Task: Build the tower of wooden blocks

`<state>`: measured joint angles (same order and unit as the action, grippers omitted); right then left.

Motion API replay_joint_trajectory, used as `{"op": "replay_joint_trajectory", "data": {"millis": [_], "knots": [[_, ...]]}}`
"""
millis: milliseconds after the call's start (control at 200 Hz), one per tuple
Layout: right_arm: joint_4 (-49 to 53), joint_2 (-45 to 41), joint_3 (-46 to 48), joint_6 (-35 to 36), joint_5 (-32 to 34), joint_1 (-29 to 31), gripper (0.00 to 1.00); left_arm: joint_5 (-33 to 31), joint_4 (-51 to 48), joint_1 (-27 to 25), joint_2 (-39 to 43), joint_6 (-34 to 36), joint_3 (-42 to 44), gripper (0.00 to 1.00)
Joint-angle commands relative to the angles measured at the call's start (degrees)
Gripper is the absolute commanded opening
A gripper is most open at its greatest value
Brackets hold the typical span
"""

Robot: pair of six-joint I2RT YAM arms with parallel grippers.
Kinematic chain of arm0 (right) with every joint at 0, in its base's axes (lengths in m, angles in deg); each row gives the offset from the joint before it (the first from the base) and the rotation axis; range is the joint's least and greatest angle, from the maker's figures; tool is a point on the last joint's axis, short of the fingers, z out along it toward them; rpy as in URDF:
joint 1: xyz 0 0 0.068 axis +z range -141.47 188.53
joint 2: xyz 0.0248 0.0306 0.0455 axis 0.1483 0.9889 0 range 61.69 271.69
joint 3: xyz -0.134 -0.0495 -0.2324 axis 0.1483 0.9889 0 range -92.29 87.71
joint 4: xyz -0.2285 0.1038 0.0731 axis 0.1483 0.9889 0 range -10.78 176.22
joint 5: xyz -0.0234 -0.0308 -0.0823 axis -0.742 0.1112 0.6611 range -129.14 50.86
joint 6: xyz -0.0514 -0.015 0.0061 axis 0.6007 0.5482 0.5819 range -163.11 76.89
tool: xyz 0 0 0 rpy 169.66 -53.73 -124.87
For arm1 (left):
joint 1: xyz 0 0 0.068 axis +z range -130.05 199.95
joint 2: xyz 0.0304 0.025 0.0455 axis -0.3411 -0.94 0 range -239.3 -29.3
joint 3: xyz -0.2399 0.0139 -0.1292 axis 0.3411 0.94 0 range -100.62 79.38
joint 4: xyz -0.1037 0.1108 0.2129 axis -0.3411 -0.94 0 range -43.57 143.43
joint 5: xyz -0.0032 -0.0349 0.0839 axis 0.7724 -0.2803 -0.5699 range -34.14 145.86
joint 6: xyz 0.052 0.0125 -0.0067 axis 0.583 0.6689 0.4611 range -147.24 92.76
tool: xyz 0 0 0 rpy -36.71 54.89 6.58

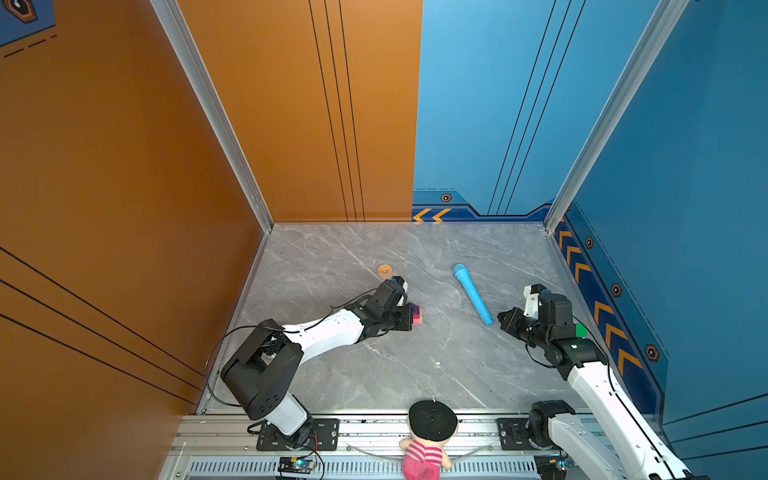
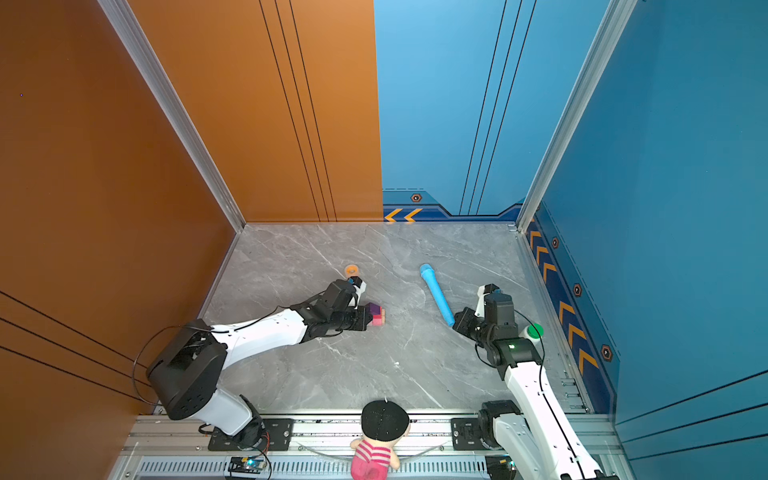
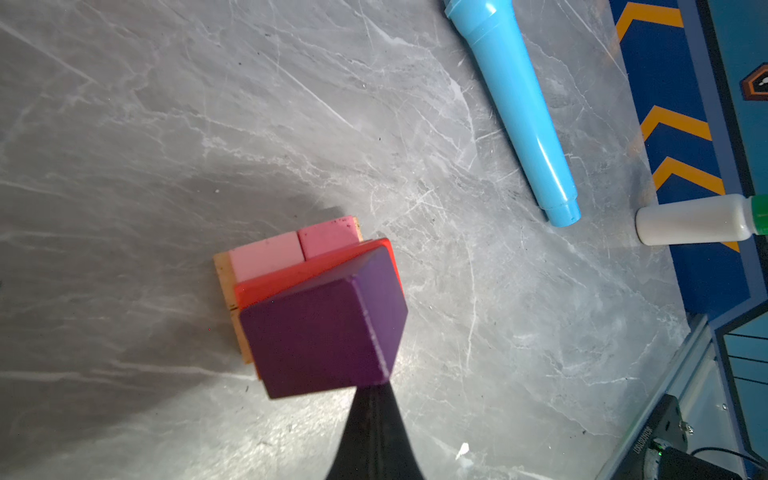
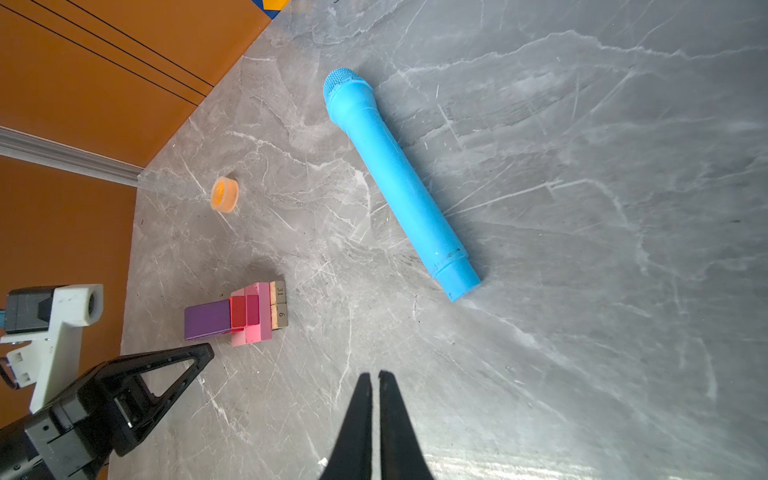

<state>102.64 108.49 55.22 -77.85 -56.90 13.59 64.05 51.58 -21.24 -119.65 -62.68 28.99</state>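
The wood block tower (image 1: 416,314) (image 2: 377,314) stands on the grey marble table left of centre. From the table up it has tan slabs (image 4: 278,305), pale pink bricks (image 3: 266,255), a magenta cube (image 4: 252,309), a red brick (image 3: 299,274) and the purple house-shaped piece (image 3: 324,328) on top. My left gripper (image 3: 374,388) (image 4: 205,353) is shut and empty. Its tip is close beside the purple piece's top edge, with a thin gap in the right wrist view. Far to the right, my right gripper (image 4: 374,374) (image 1: 505,318) hangs shut and empty above bare table.
A long blue microphone-shaped tube (image 1: 473,295) lies between the tower and the right arm. An orange tape ring (image 1: 385,271) sits behind the left wrist. A white bottle with a green cap (image 3: 698,220) stands by the right wall. A doll (image 1: 430,436) sits at the front rail.
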Motion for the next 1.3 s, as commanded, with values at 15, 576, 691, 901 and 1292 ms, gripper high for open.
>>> {"op": "replay_joint_trajectory", "data": {"millis": [15,576,691,901,1292], "knots": [[1.03,-0.84,0.85,-0.41,1.50,-0.49,0.09,1.11,0.66,0.45,-0.73,0.00,-1.56,0.00],[1.20,-1.00,1.02,-0.41,1.27,-1.00,0.09,0.53,0.84,0.48,-1.37,-0.02,-1.80,0.00],[1.19,-0.97,1.11,-0.46,1.24,-1.02,0.09,0.42,0.79,0.47,-1.57,0.10,-1.83,0.00],[1.21,-1.07,1.29,-0.41,1.21,-1.17,0.09,0.15,0.41,0.43,-1.77,0.42,-2.07,0.00],[1.19,-1.19,1.29,-0.41,1.10,-1.28,0.09,-0.39,-0.40,0.39,-2.30,1.29,-2.70,0.00]]}}
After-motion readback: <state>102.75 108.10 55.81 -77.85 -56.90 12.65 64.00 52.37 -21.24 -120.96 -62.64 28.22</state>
